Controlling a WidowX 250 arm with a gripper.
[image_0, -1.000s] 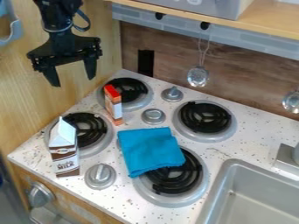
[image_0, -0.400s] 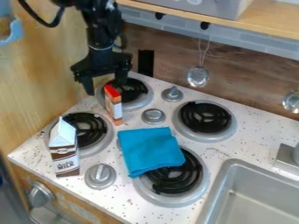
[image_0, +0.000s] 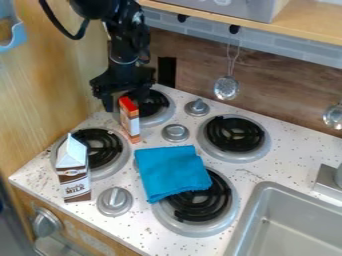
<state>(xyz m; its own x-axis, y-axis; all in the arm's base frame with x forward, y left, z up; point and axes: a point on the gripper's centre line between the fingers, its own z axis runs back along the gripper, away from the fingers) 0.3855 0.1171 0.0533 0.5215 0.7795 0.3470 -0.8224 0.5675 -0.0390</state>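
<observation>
The black gripper (image_0: 125, 102) hangs at the upper left over the back-left burner, its fingers apart and pointing down, with nothing seen held between them. Right below and in front of it stands a small orange and white box (image_0: 130, 120) with a red-orange top, upright at that burner's front edge. A folded blue cloth (image_0: 172, 173) lies partly over the front-right burner (image_0: 200, 197). The brown and white milk carton (image_0: 73, 170) stands upright at the left, beside the front-left burner (image_0: 100, 149).
Metal knobs (image_0: 176, 133) sit between the burners, and another burner (image_0: 234, 134) is at the right. A sink (image_0: 284, 220) is at the lower right. Metal utensils (image_0: 226, 87) hang from the back wall under a wooden shelf (image_0: 300, 27).
The gripper has moved right and down from the wooden side wall to above the orange box and back-left burner. The box, cloth and carton have stayed put.
</observation>
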